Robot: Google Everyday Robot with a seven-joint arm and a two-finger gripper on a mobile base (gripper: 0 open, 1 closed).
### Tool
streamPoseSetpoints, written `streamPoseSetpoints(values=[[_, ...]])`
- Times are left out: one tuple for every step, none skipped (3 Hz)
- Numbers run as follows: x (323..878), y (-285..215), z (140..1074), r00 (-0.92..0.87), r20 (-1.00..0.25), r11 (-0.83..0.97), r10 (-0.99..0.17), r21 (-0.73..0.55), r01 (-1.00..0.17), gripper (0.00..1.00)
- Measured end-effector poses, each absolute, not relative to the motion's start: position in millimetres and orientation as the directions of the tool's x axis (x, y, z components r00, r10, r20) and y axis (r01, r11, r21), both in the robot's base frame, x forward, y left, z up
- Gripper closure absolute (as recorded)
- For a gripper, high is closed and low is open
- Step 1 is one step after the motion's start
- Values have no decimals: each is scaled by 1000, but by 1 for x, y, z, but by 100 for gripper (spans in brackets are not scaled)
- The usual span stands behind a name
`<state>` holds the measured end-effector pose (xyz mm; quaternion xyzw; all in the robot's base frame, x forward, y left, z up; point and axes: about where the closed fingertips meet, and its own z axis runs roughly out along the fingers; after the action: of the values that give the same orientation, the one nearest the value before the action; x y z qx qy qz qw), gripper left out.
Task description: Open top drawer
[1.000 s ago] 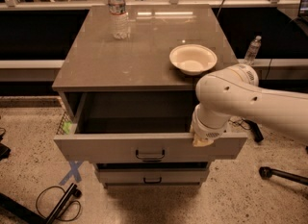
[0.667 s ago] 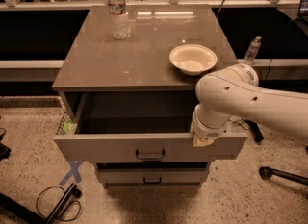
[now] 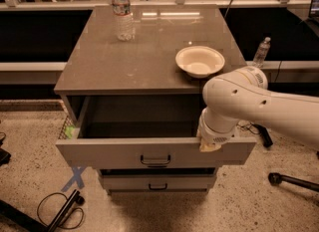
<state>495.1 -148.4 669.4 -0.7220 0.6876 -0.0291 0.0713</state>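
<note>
Top drawer [image 3: 109, 154] stands well open, the end effector [image 3: 210, 145] at its front's upper right rim, likely for pulling; grip cannot be told.

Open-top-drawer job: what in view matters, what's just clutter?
Job: wide grey top drawer, pulled out; gripper at its front rim, bowl side.
Clutter: clear plastic water bottle and cream round bowl on cabinet top; black cable on floor.
</note>
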Motion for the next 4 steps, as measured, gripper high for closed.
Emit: streamPoseSetpoints(values=[[495, -148, 669, 53, -56, -44, -997, -143, -989, 51], [495, -148, 669, 53, -56, -44, -997, -143, -989, 28], [495, -148, 669, 53, -56, -44, -997, -143, -989, 4], [495, -149, 670, 53, -55, -44, -997, -144, -989, 0]])
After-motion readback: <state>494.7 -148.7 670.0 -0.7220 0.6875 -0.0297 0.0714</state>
